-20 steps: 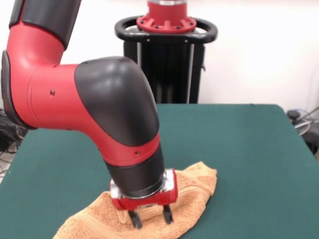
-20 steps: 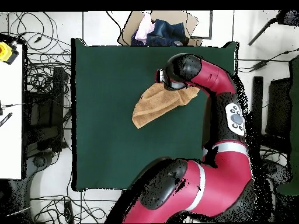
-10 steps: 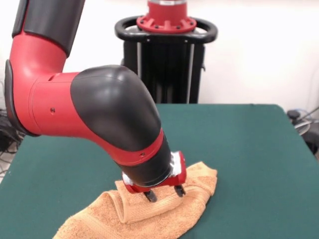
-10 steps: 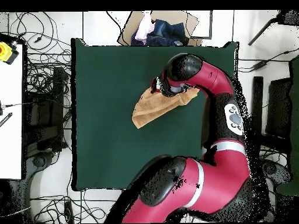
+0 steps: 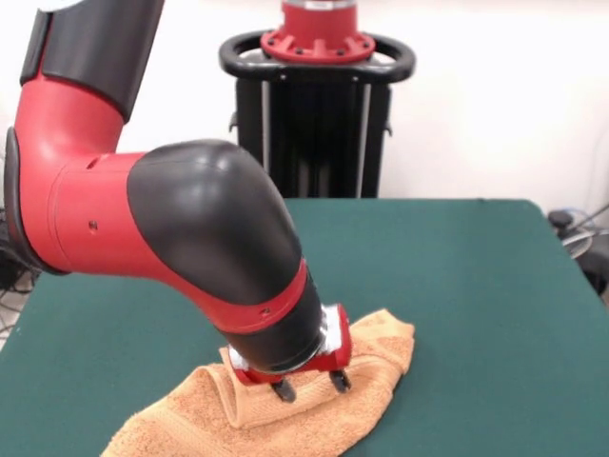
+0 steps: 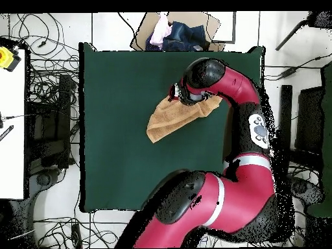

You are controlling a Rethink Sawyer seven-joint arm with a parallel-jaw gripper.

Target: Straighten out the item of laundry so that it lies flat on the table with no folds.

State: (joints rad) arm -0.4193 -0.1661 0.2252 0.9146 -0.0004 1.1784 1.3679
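Over the towel (image 5: 352,381) on the table (image 5: 476,286), bent at the elbow. Gripper (image 5: 311,387) angled down, fingers (image 5: 284,389) spread apart, tips just above rumpled cloth.

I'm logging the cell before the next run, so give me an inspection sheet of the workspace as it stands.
Surface: the table has a dark green top, bare apart from the towel.
Job's things: the towel, light orange-tan, lies bunched and folded near the table's front edge in the front view, not flat.
Clutter: nothing seen on the table.
Grippers: the gripper is just above the towel's raised fold, jaws apart with a gap between the dark tips; no cloth pinched that I can see.
Cables: tangled cables on the floor beside the table in the overhead view.
Surroundings: a cardboard box of clothes beyond one table end; a white bench to one side.
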